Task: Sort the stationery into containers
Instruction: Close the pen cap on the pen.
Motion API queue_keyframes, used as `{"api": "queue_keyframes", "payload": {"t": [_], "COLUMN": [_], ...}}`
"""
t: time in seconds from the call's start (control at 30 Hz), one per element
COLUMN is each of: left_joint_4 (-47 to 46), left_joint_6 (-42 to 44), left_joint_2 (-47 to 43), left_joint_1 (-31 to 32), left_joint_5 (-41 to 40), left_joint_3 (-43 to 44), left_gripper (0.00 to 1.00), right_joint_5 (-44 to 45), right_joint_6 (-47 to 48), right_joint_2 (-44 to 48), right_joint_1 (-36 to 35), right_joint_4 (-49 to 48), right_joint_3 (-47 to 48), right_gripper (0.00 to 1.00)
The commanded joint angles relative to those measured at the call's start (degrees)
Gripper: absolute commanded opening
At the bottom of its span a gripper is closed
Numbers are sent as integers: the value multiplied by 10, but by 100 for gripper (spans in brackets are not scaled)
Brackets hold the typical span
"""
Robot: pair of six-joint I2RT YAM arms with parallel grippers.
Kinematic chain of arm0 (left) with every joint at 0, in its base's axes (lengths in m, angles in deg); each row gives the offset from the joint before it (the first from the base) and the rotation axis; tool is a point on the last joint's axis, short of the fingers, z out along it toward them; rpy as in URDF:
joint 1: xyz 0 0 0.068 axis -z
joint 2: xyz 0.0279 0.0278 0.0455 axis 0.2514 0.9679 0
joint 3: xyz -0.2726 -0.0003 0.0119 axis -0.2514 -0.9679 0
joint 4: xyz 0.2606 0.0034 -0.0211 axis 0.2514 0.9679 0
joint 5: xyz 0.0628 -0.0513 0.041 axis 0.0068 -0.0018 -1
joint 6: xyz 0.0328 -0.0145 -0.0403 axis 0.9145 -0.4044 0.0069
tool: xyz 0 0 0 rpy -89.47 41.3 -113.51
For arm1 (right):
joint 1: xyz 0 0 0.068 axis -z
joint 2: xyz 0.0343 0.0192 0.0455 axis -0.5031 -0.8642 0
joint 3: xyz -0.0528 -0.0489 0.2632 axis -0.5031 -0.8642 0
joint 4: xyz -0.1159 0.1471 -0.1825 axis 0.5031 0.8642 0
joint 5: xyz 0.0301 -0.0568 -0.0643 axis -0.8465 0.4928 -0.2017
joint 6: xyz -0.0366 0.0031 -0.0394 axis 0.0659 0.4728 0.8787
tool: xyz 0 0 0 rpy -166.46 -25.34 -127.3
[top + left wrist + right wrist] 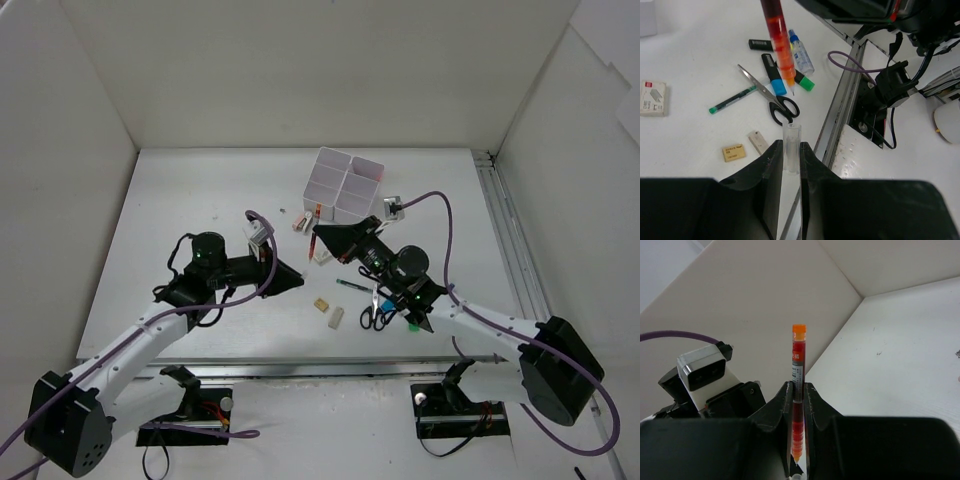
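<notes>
Your right fingers [780, 407] are clamped on the red pen [798, 365], its barrel running lengthwise between them. Your left fingers [767, 170] pinch a clear cap [791, 142]. Its open end faces the pen's tip just ahead, nearly in line and not touching, with nothing between them. Below, scissors [771, 97], a blue highlighter [772, 75] and a tan eraser [734, 152] lie on the table [690, 40]. The bins [345, 185] stand just beyond the right fingers.

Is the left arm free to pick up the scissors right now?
Probably not: the left end effector is shut on a clear tube, so its jaws are taken. The scissors themselves lie uncovered on the table.
</notes>
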Motion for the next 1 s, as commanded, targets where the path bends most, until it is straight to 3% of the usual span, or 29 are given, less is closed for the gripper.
{"api": "queue_keyframes", "payload": {"t": [0.0,0.23,0.5,0.63,0.97], "left_joint_4": [-71,-102,-26,-28,33], "left_joint_6": [-5,-86,-204,-248,-276], "left_joint_2": [-22,-48,-104,-124,-92], "left_joint_1": [2,2,2,2,2], "left_joint_5": [5,-20,-174,-226,-263], "left_joint_3": [21,39,62,54,89], "left_gripper": [0,0,0,0,0], "right_joint_5": [-5,15,72,55,33], "right_joint_6": [34,101,128,141,159], "right_joint_2": [24,82,158,159,128], "right_joint_1": [-12,-19,-19,-18,-20], "right_joint_4": [-73,-93,-95,-100,-120], "right_joint_3": [1,-19,-65,-66,-53], "right_gripper": [0,0,0,0,0]}}
